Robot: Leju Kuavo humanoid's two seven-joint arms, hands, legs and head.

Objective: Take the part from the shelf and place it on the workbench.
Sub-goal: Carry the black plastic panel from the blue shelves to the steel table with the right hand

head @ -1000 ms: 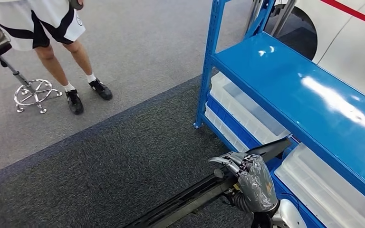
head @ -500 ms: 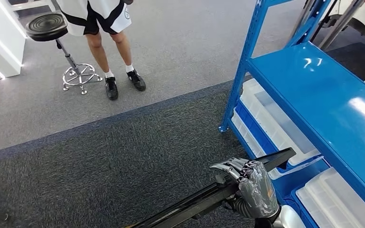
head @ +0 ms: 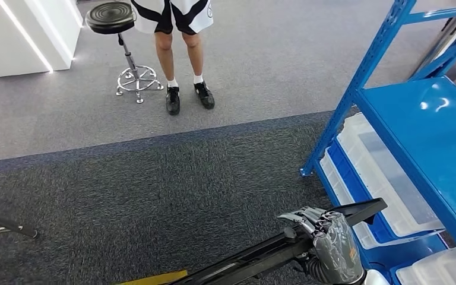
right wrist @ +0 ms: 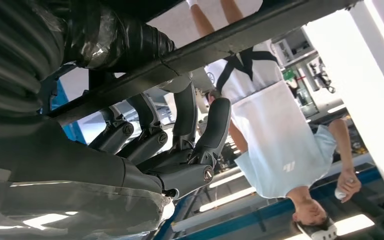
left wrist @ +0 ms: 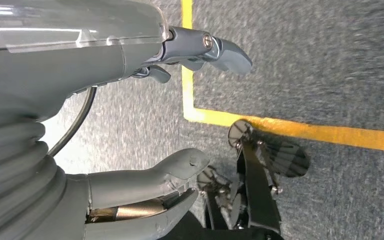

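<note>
The part is a long black bar (head: 273, 249) running from the lower middle of the head view up toward the blue shelf (head: 427, 136). My right hand (head: 329, 246) grips it near its far end, fingers wrapped over the top. In the right wrist view the same bar (right wrist: 220, 42) crosses above the curled fingers (right wrist: 190, 145) of that hand. My left hand (left wrist: 130, 125) hangs over the carpet with thumb and fingers apart and nothing between them.
A person in white shorts (head: 181, 35) stands at the back beside a black stool (head: 116, 18). Clear plastic bins (head: 380, 172) sit on the shelf's lower level. Yellow floor tape (left wrist: 290, 130) and a dark stand foot (head: 3, 222) lie at my left.
The camera has turned left: the shelf slid toward the right edge and the person and stool came toward the top centre. My right hand still grips the bar.
</note>
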